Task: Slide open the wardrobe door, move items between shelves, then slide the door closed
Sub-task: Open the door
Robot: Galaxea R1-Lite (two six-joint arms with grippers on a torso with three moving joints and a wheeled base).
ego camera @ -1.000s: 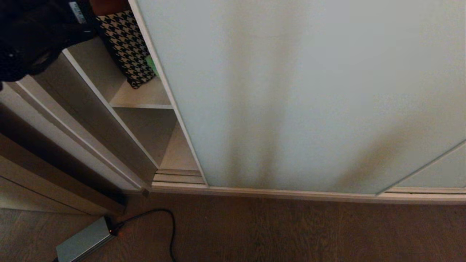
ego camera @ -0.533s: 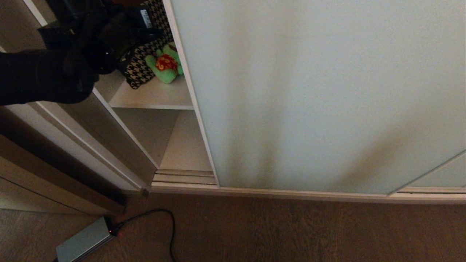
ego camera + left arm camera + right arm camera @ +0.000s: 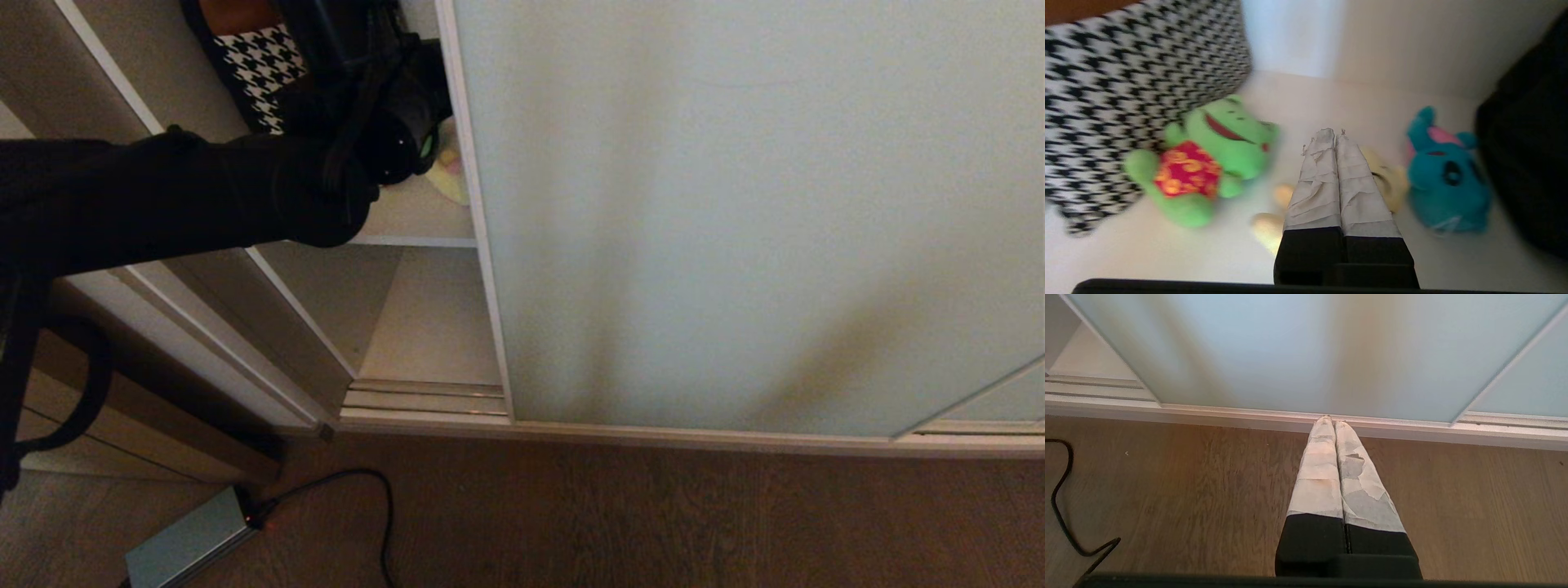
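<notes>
The sliding wardrobe door (image 3: pixel 735 212), frosted pale glass, stands partly open, its edge right of the shelves. My left arm (image 3: pixel 204 196) reaches into the opening above the upper shelf (image 3: pixel 416 220). The left gripper (image 3: pixel 1334 136) is shut and empty, hovering over the shelf board (image 3: pixel 1167 253). A pale yellow plush (image 3: pixel 1390 179) lies partly hidden behind its fingers. A blue plush with pink (image 3: pixel 1447 188) sits to one side and a green frog plush (image 3: pixel 1208 155) to the other. The lower shelf (image 3: pixel 433 327) is bare. My right gripper (image 3: pixel 1333 421) is shut and empty, near the door (image 3: pixel 1290 347).
A black-and-white houndstooth bag (image 3: pixel 1139 81) stands against the frog plush on the upper shelf. A dark object (image 3: pixel 1527 143) sits beside the blue plush. On the wood floor lie a grey power brick (image 3: pixel 184 543) and its black cable (image 3: pixel 384 506).
The door has slid further right, widening the opening. My left arm has swung right and into the upper shelf space, now covering the green plush in the head view.
</notes>
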